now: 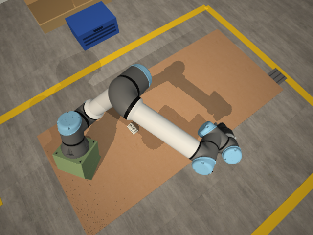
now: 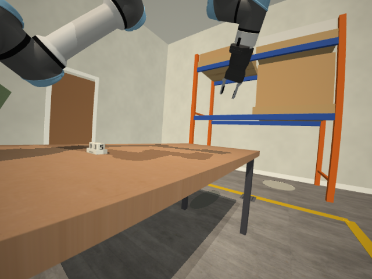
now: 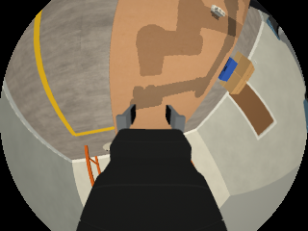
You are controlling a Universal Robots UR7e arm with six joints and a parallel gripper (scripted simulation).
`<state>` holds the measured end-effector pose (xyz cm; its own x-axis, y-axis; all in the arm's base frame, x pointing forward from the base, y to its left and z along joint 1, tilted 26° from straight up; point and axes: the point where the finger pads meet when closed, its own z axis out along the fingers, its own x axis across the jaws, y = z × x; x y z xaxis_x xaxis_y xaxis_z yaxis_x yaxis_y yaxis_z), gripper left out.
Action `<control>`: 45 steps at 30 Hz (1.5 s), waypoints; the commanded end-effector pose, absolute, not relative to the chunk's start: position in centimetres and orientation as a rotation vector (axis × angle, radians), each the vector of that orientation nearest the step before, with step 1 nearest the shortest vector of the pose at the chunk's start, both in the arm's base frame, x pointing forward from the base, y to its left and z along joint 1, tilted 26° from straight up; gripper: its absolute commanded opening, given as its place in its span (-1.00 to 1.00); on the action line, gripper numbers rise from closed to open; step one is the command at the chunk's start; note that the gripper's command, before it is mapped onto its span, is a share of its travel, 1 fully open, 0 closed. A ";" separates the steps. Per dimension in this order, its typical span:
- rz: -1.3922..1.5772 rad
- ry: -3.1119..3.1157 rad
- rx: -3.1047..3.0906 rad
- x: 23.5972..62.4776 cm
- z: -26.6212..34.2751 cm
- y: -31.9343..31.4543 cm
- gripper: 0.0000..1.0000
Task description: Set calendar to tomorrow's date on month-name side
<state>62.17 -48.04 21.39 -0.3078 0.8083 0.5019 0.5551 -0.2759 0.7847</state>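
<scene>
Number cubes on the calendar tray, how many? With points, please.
2. Both sit side by side in the small white tray (image 1: 136, 132) (image 2: 95, 152) on the table, one cube (image 1: 130, 125) nearer the robot's base, the other (image 1: 133, 129) beside it.

I am seeing a wooden table (image 1: 151, 182) (image 2: 126, 180) (image 3: 130, 63), warm orange-brown (with a thick front edge and dark legs), standing on a grey floor (image 1: 176, 202) (image 2: 285, 207) (image 3: 72, 58). On its top, a small pale calendar (image 1: 132, 128) (image 2: 95, 150) (image 3: 218, 11) is sitting flat, two cubes side by side in it. My own arm's shadows are spreading across the wood, and a green mounting block (image 1: 68, 167) is resting near one end.
</scene>
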 end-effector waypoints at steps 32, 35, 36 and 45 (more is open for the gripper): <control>1.598 1.762 1.705 61.7 21.5 -46.3 1.00; 1.594 1.767 1.708 61.6 21.5 -46.0 1.00; 1.590 1.773 1.711 61.5 21.5 -45.6 1.00; 1.525 1.847 1.752 59.9 21.4 -41.2 1.00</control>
<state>60.81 -44.11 21.34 -0.3015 0.8106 0.5021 0.6076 -0.2425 0.7563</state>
